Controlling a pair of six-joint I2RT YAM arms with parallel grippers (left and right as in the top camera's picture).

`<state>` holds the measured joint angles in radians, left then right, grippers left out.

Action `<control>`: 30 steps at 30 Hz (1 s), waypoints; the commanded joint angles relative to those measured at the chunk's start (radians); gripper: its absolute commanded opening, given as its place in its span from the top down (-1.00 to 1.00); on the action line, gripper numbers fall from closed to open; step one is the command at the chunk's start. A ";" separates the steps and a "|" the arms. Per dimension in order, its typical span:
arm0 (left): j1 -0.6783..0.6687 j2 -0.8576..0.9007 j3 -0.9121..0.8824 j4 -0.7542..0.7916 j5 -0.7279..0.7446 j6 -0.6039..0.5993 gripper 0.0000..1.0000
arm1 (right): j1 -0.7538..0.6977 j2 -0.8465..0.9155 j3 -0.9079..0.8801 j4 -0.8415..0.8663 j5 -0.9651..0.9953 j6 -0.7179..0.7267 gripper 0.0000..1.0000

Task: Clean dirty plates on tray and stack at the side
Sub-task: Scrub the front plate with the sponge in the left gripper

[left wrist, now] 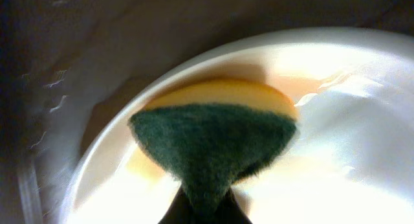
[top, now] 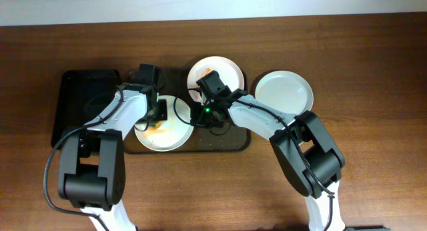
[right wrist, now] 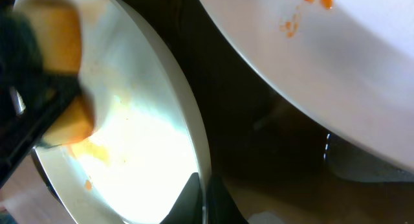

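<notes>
Much of the action is hidden from above. The left gripper (top: 155, 117) and its wrist cover the sponge, and the right gripper (top: 199, 116) is buried under its own arm near the middle of the worktop (top: 373, 44).

The left wrist camera shows the sponge (left wrist: 213, 143) well, green scouring face toward the lens and yellow foam behind. It narrows into dark fingers (left wrist: 238, 214) cut off at the bottom of the frame. That gripper is clenched on the sponge, which presses against the smeared plate (top: 170, 139).

In the right wrist view only the fingertips (right wrist: 187, 201) show, at the lower edge. They appear pinched onto the rim of the same smeared plate, though the frame crops the contact.

I count three plates:
- The smeared plate sits on the tray (top: 227, 143), toward its left end, with orange residue inside.
- A spattered plate (top: 223, 69) sits at the tray's far side, partly covered by the right wrist, with orange flecks on it.
- A clean plate (top: 283, 92) lies off the tray, just beside its right end, toward the far edge.

There is one sponge and one tray under the two dirty plates. A black rectangular slab (top: 73, 104) lies toward the left edge, and I cannot make out what it is.
</notes>
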<state>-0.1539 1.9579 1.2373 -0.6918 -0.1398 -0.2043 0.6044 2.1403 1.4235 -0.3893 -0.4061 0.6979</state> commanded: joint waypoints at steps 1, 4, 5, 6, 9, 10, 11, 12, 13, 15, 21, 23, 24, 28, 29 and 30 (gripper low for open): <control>0.006 0.090 -0.069 -0.142 -0.088 -0.050 0.99 | -0.002 0.011 0.007 -0.006 -0.002 -0.014 0.92; 0.006 0.090 -0.070 -0.182 0.252 0.023 0.99 | -0.002 0.011 0.007 -0.006 -0.006 -0.014 0.92; 0.006 0.090 -0.069 -0.161 0.380 0.095 0.99 | -0.002 0.011 0.007 -0.006 -0.006 -0.014 0.92; 0.006 0.090 -0.069 -0.123 0.521 0.179 0.99 | -0.002 0.011 0.007 -0.006 -0.006 -0.014 0.92; 0.006 0.090 -0.069 0.031 0.430 0.122 0.99 | -0.002 0.011 0.007 -0.006 -0.006 -0.014 0.92; 0.006 0.090 -0.069 0.060 0.361 0.070 0.99 | -0.002 0.011 0.007 -0.006 -0.006 -0.014 0.92; 0.006 0.090 -0.069 0.100 0.241 0.006 0.99 | -0.002 0.011 0.007 -0.007 -0.006 -0.014 0.92; 0.006 0.090 -0.069 0.121 0.134 -0.034 0.99 | -0.002 0.011 0.007 -0.007 -0.006 -0.014 0.92; 0.006 0.090 -0.069 0.123 0.046 -0.058 0.99 | -0.002 0.011 0.007 -0.007 -0.006 -0.014 0.92; 0.008 0.090 -0.069 0.092 -0.109 -0.097 0.99 | -0.002 0.011 0.007 -0.007 -0.006 -0.014 0.91; 0.018 0.090 -0.069 -0.153 0.031 -0.106 0.99 | -0.002 0.011 0.007 -0.007 -0.007 -0.014 0.92; 0.017 0.090 -0.069 -0.156 0.329 0.024 0.99 | -0.002 0.011 0.007 -0.007 -0.010 -0.014 0.92; 0.017 0.090 -0.069 -0.119 0.520 0.129 0.99 | -0.002 0.011 0.007 -0.008 -0.010 -0.014 0.92; 0.018 0.090 -0.069 0.069 0.599 0.172 0.99 | -0.002 0.011 0.007 -0.011 -0.010 -0.014 0.92; 0.021 0.090 -0.068 0.082 0.580 0.171 0.99 | -0.002 0.011 0.007 -0.011 -0.010 -0.014 0.92; 0.024 0.090 -0.067 0.078 0.569 0.170 0.99 | -0.002 0.011 0.007 -0.011 -0.010 -0.014 0.92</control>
<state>-0.1307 1.9747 1.2171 -0.6174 0.3954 -0.0849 0.6044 2.1403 1.4235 -0.3916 -0.4068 0.6952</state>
